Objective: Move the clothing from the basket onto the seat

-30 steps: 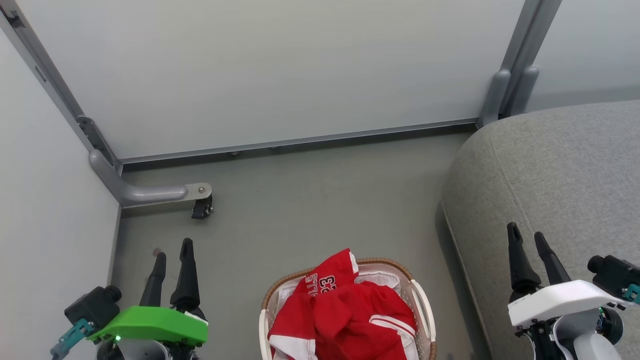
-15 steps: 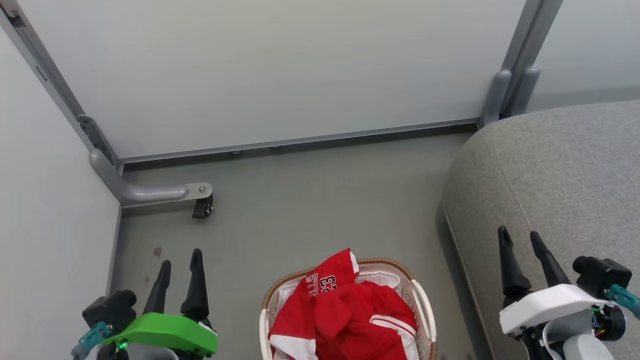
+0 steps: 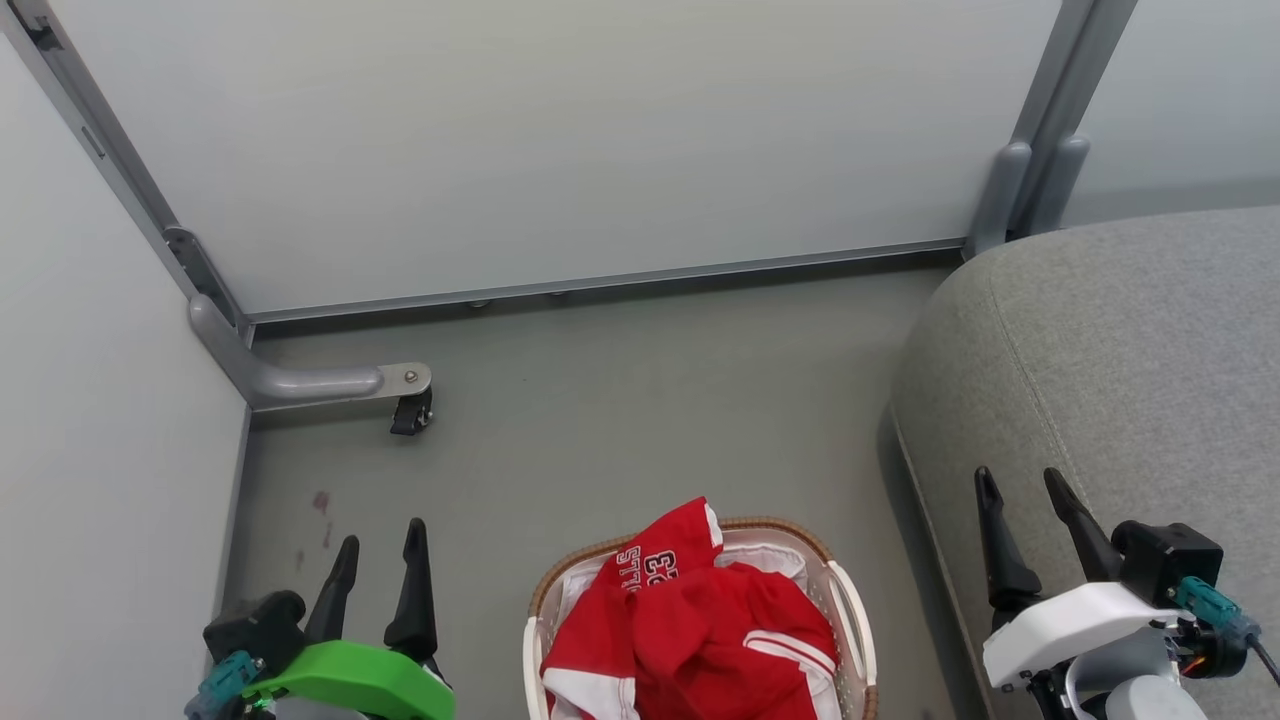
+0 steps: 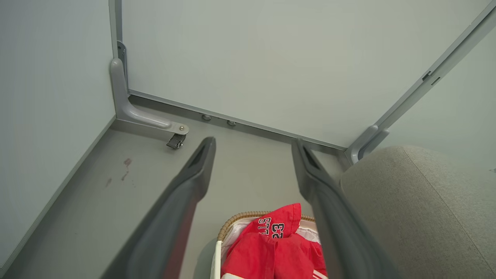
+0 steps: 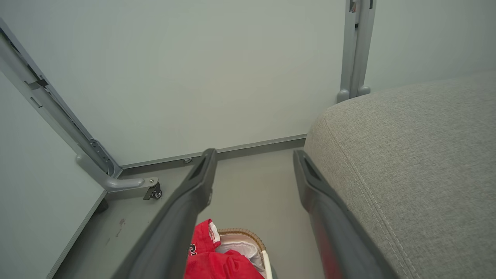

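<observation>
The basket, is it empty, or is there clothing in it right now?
Not empty. The red clothing lies bunched inside the basket, heaped above its woven rim.

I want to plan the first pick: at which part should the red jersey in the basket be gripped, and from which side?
Grip the raised fold of the jersey beside its lettering, where it stands above the far rim of the basket. Come from above, probably: that fold is the highest loose part, and the basket walls block the sides.
</observation>
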